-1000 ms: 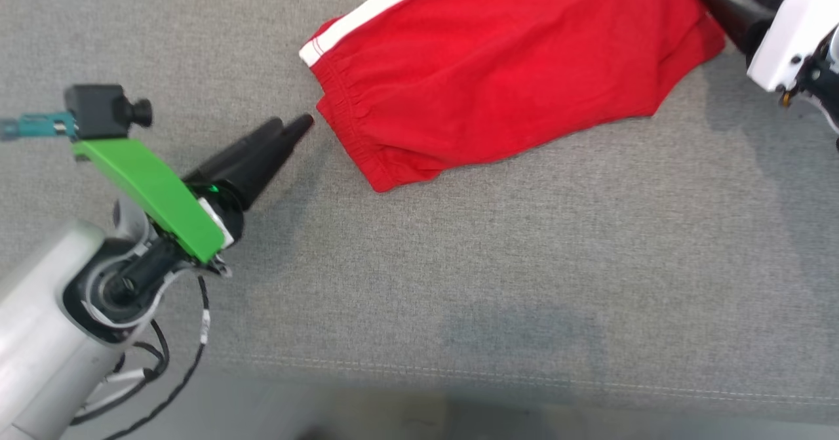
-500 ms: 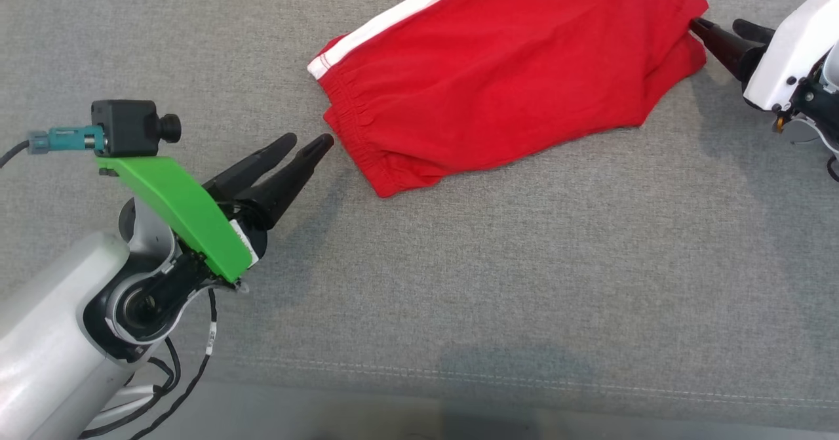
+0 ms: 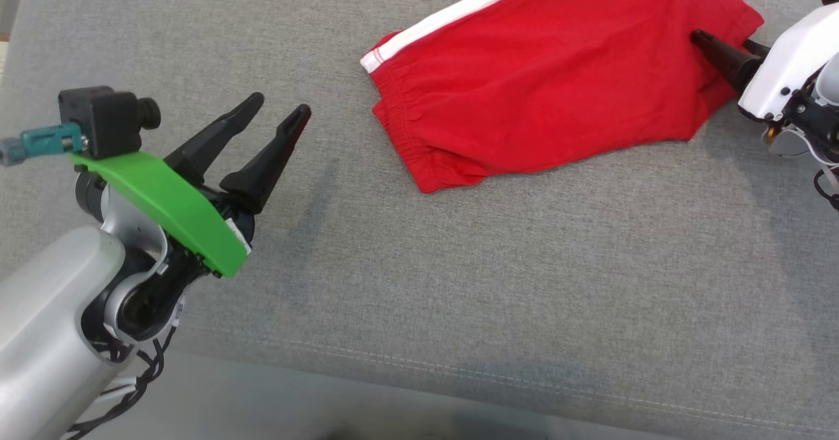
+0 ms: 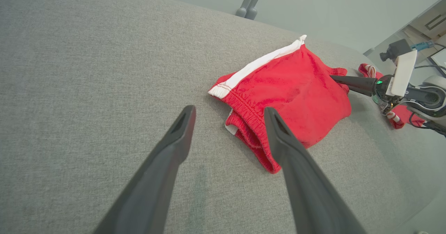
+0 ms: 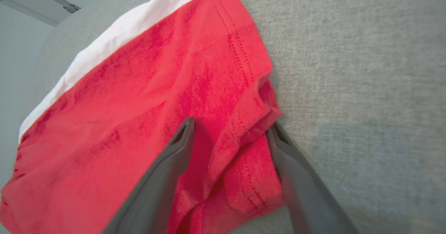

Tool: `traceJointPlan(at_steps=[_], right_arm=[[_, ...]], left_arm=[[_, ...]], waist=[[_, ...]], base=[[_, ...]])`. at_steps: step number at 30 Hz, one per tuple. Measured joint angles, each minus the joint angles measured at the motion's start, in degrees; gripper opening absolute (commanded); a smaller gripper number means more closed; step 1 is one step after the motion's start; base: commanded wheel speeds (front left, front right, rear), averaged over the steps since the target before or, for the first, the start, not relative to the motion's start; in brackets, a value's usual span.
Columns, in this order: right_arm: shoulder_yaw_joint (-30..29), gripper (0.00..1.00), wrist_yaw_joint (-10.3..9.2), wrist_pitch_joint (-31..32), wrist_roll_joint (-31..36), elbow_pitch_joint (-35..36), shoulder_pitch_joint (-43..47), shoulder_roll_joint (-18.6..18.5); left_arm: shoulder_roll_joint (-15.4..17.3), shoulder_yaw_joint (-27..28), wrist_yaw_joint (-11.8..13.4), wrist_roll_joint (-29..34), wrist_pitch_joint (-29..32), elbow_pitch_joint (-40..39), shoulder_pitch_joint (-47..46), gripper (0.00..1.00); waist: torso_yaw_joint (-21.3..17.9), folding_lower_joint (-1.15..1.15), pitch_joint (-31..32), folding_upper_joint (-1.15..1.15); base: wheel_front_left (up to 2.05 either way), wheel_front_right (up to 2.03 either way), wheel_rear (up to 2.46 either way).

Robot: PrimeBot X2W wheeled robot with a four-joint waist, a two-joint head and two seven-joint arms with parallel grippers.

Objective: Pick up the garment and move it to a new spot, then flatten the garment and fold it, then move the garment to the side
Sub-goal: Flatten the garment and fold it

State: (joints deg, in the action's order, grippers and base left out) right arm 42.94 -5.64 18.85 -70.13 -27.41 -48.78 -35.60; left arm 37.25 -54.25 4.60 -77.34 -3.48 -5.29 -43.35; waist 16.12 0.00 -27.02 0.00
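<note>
Over at nine o'clock the left gripper [image 3: 282, 102] hangs above bare cushion with its fingers spread wide and nothing in them, aimed toward two o'clock. It is well clear of the elastic waistband [image 3: 400, 135]. The garment [image 3: 557, 79], red shorts with a white stripe [image 3: 472, 7], lies folded and mostly flat at about one o'clock on the grey cushion [image 3: 459, 263]. At two o'clock the right gripper [image 5: 231, 123] is also wide open. It straddles the leg hem, with one finger lying over the cloth and the other at its edge, and has not pinched it.

I'd worry about that hem. The layers bunch there, and a pinch that catches only the top one would likely peel the fold open when pulled. With the left side so far off, a one-handed drag could also swing the waistband round and skew the stack.

The cushion's seam [image 3: 459, 368] runs along six o'clock. Beyond the right gripper lies a red-and-white striped cloth [image 4: 400, 113], close enough to snag if the shorts are slid that way. Two grey legs [image 4: 251, 0] stand past the far edge. Nothing lies between the left gripper and the waistband.
</note>
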Motion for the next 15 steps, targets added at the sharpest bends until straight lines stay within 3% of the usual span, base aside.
traceJointPlan(at_steps=[2,3,4,15], right_arm=[[0.01,0.35,0.07,-0.15,-0.03,-0.41,0.06,0.47],[0.01,0.05,0.09,-0.18,-0.10,-0.68,0.18,0.58],[0.01,0.00,0.25,-0.25,-0.29,-0.99,0.35,0.59],[0.36,0.00,2.34,-0.74,-1.05,-3.20,3.99,0.94]], left_arm=[[0.18,0.05,0.47,0.37,-1.48,0.36,0.73,1.00],[0.09,0.04,0.48,0.35,-2.23,0.48,1.56,1.00],[-0.08,0.07,0.59,0.31,-2.94,0.67,2.55,1.00],[-0.76,2.19,1.05,-2.00,-8.77,1.47,10.39,1.00]], waist=[[0.55,0.00,0.22,0.00],[0.79,0.00,0.37,0.00],[1.00,0.00,0.54,0.00],[1.80,0.00,3.37,0.00]], base=[[0.00,0.00,0.00],[0.00,0.00,0.00],[0.00,0.00,0.00],[0.00,0.00,0.00]])
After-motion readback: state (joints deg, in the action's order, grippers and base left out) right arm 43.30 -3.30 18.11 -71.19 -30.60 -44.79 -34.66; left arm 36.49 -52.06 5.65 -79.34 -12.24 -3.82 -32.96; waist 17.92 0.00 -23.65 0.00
